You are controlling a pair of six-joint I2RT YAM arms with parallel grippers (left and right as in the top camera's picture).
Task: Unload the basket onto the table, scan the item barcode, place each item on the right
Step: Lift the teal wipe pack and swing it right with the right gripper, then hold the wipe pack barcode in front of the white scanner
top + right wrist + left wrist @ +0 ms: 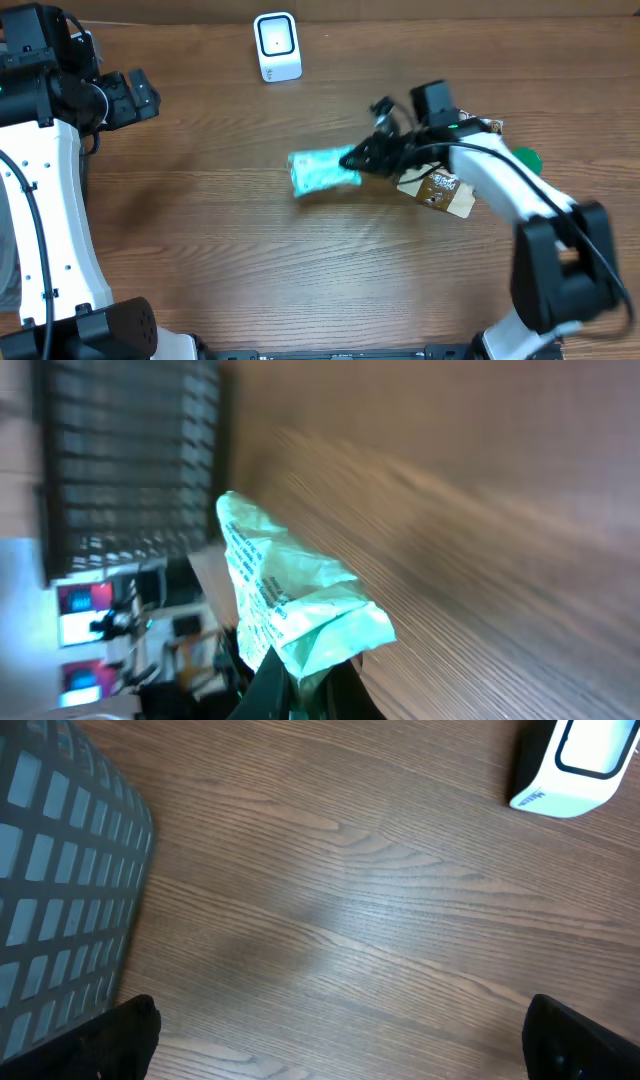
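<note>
A: Where's the green packet (318, 172) right now?
B: Close to the middle of the table (200, 250) in the overhead view, held lengthwise from 9 to 3 o'clock. Its 3 o'clock end is pinched in the right gripper (354, 160)

A: So that gripper is closed?
B: Yes, clamped on the packet's edge. The wrist view is blurred, but the crumpled green film bunches up where the dark fingers (275, 685) meet, and the rest fans out above them

A: Is it lifted or resting on the wood?
B: Lifted, held above the wood

A: And the scanner (277, 46)?
B: It's white and stands near the table's 12 o'clock edge, at about 11 o'clock from the packet and well apart from it

A: What about the left gripper (133, 97)?
B: Up at 10 o'clock of the table, far from the packet, jaws spread wide and holding nothing. Its own camera shows wood between the two fingertips (125, 1040), a grey mesh basket (60, 870) at 9 o'clock and the scanner's corner at 1 o'clock

A: Anything else near the packet?
B: A brown packet (440, 190) lies under the right arm, at 3 o'clock of the green one. A green round thing (527, 158) peeks out past the arm, further toward 3 o'clock
</note>
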